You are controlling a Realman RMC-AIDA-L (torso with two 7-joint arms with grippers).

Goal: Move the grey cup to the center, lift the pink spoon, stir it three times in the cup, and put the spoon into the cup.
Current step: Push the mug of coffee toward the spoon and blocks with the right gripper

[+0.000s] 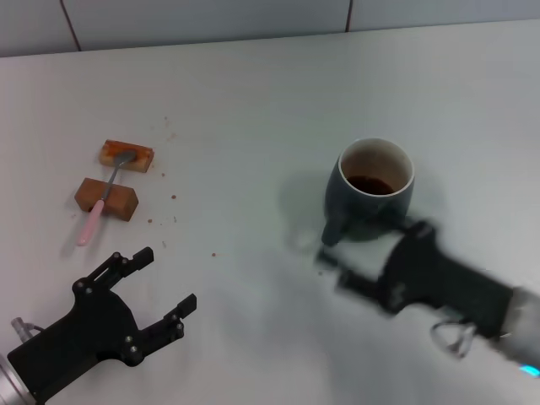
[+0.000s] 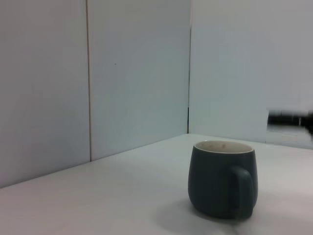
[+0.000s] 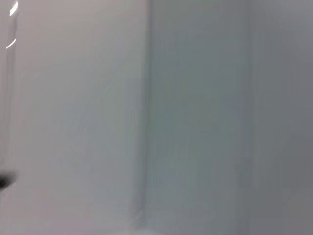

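One rounded grey cup (image 1: 371, 198) holds dark liquid; left gripper (image 1: 164, 283) fingers apart, right gripper's unclear.

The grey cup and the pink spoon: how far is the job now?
Nothing looks finished. The dark blue-grey ceramic mug, holding brown liquid, stands right of the table's middle. In hand: nothing; the right gripper is in the air, clear of its handle. The slim pink-handled spoon lies untouched across two brown blocks, and the left gripper waits open nearby. Left: centring, lifting, stirring, placing.
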